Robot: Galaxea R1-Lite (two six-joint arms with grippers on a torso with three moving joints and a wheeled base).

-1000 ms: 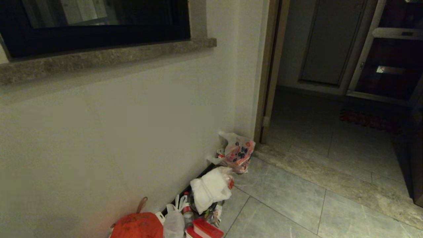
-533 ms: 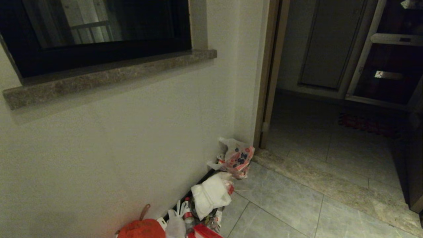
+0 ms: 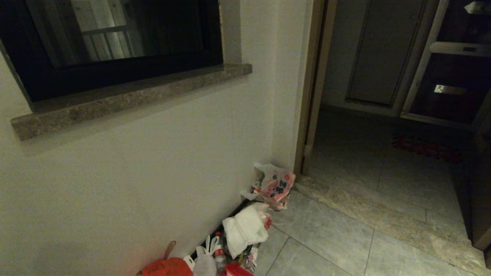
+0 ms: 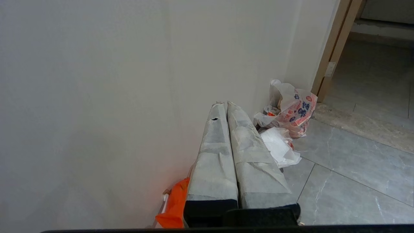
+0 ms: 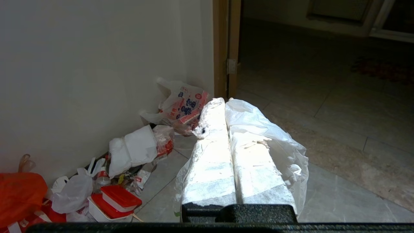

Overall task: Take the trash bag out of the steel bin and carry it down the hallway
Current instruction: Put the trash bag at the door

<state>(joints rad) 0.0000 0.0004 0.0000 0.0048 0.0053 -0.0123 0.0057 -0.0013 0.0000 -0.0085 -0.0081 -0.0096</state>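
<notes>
My right gripper [image 5: 224, 100] is shut on the trash bag [image 5: 284, 145], a thin whitish translucent plastic bag that drapes over its taped fingers and hangs down on both sides above the floor. My left gripper [image 4: 226, 103] is shut with nothing between its taped fingers, pointing at the pale wall near the corner. Neither arm shows in the head view. The steel bin is out of view. Grey stone-look tiles of the hallway [image 3: 337, 245] run from here to a brown-framed doorway [image 3: 312, 96].
Rubbish lies along the wall: a red-and-blue printed bag [image 3: 276, 186], a white bundle [image 3: 245, 230], an orange bag [image 3: 167, 267], red-lidded boxes [image 5: 118, 197]. A stone window sill [image 3: 130, 97] juts out above. Past the threshold strip [image 3: 383, 214] lies a dark room with a red mat [image 3: 425, 147].
The whole head picture has shifted: sill and rubbish sit lower in it and more of the window shows, so the camera moved. The things themselves have not moved.
</notes>
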